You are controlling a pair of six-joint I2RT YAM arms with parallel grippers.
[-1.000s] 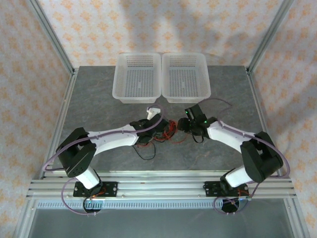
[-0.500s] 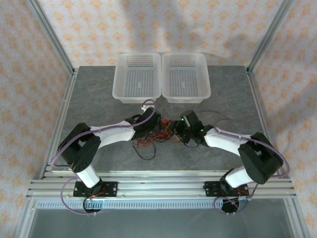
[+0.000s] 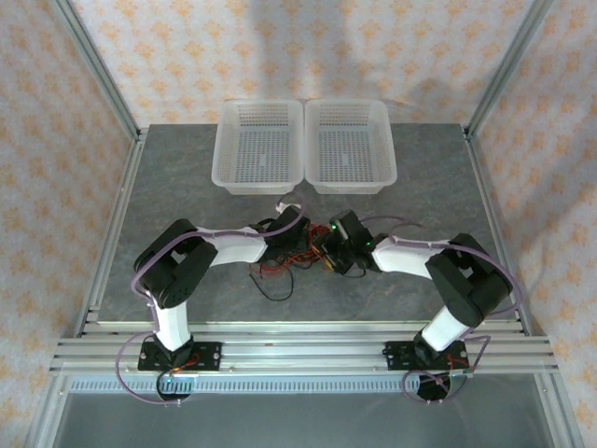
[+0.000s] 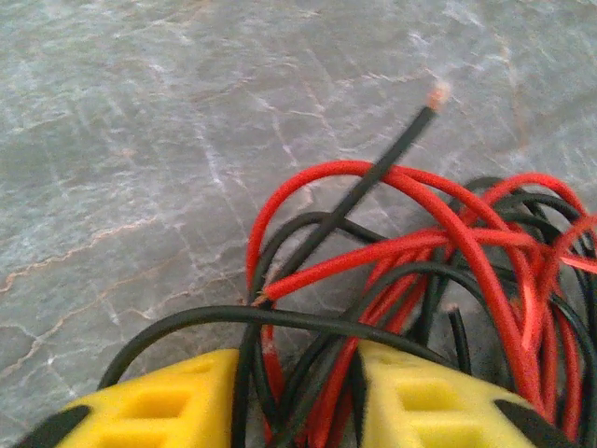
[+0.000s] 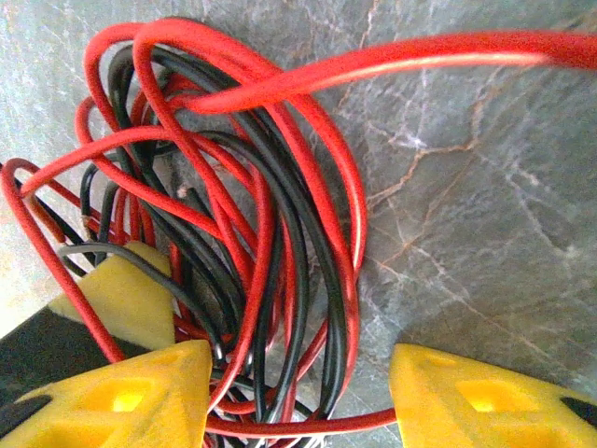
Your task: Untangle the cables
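A grey marbled table has a left basket and a right basket, both white mesh, side by side at its far edge. Two robot arms reach inward to meet near its middle. There a tangle of thin red and black cables lies on the surface; the right gripper stands open astride it, while strands run through the narrower gap of the left gripper, where I cannot tell if they are pinched.
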